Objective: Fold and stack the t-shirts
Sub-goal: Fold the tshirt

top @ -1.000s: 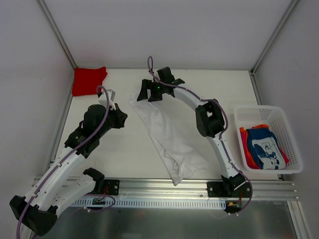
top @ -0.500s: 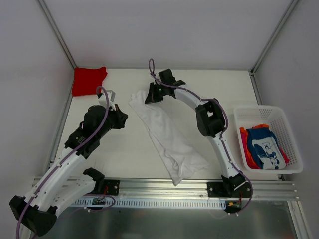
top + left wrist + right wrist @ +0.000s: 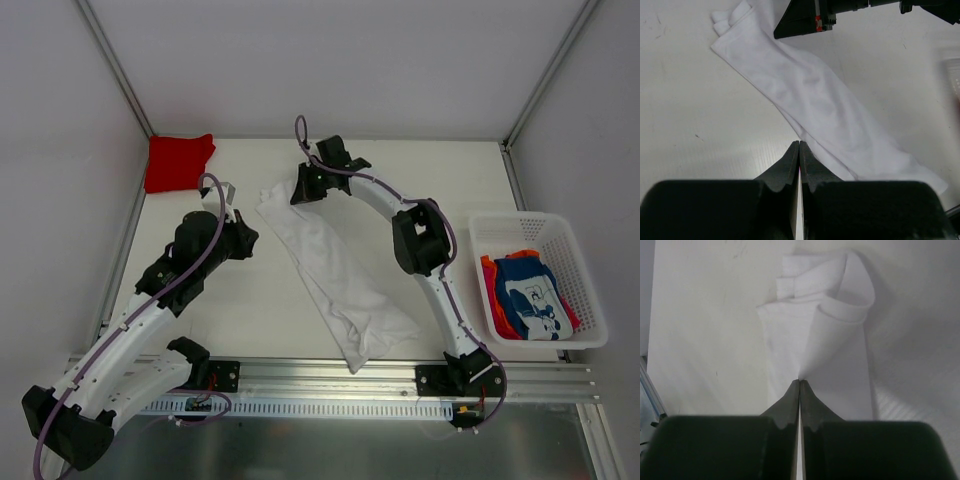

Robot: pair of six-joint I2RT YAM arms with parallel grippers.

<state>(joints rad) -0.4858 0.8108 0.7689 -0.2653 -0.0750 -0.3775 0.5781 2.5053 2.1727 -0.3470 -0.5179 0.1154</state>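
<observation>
Cloth is newly pinched between the jaws of our right gripper; a second ago they stood apart. The white tee curls just ahead. Our left gripper is closed and empty, tee beyond its tips. We judge folding can start.

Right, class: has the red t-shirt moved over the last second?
No. The red t-shirt lies in the back left corner of the table, beside the same frame post, as before.
</observation>
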